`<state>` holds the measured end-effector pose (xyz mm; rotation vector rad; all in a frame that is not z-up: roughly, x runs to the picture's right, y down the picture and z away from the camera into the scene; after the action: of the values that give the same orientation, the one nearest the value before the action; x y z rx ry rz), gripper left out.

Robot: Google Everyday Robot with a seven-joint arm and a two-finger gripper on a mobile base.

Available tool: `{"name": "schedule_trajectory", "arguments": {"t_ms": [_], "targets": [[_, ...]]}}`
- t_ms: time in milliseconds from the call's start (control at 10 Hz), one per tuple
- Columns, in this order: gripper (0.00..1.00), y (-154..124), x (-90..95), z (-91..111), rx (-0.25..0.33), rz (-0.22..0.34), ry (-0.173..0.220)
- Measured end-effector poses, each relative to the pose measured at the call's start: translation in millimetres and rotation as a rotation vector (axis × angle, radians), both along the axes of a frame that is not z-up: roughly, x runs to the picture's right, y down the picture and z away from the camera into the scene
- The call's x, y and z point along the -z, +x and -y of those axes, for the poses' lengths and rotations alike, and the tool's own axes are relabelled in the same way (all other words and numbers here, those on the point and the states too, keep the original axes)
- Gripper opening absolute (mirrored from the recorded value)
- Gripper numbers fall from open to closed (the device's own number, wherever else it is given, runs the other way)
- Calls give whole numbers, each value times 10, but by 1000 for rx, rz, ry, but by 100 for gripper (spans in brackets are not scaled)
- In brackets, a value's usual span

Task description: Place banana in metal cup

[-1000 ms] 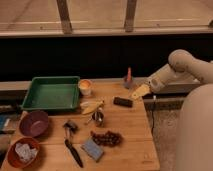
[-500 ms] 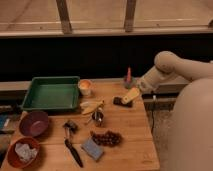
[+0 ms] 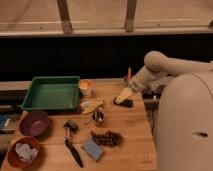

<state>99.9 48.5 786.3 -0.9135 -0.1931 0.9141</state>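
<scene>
Taking the bench (image 3: pixel 130 135) as a clock face with 12 at the window side, the green tray (image 3: pixel 50 93) sits at 10 o'clock, its floor showing plain green. Just off the tray's 3 o'clock side stands the cream-yellow cup (image 3: pixel 85 87), with something orange-tan inside that is too vague to name. The purple bowl (image 3: pixel 34 123) lies at 8 o'clock, showing only its dark inside. At 6 o'clock of it, on the near-left corner, the red-brown bowl (image 3: pixel 22 151) holds a crumpled white lump.

The metal cup (image 3: pixel 98 116) stands near the bench's middle, small, dark and shiny; what it holds cannot be told.

The banana (image 3: pixel 92 106) lies flat on the wood outside the metal cup, at the cup's 11 o'clock and just beside it. It is pale yellow, short and gently curved, with its length running roughly 8 to 2 o'clock.

The gripper (image 3: pixel 122 95) is at the banana's 3 o'clock, apart from it and right at the black block (image 3: pixel 125 103). Its pale tip slants down to 7 o'clock, and whether it is spread or closed cannot be told.

A dark grape cluster (image 3: pixel 106 138) lies at 5 o'clock of the metal cup, with a blue sponge (image 3: pixel 92 148) near it.
</scene>
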Motion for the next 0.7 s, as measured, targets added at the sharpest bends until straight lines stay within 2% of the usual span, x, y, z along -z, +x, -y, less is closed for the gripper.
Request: {"name": "schedule_trajectory", "arguments": {"t_ms": [200,500,700], "targets": [[78,-240,-124,10,26,12,25],[78,-564,-255,-81,91,12,53],[78,-536,-252,-87,89,8,52]]}}
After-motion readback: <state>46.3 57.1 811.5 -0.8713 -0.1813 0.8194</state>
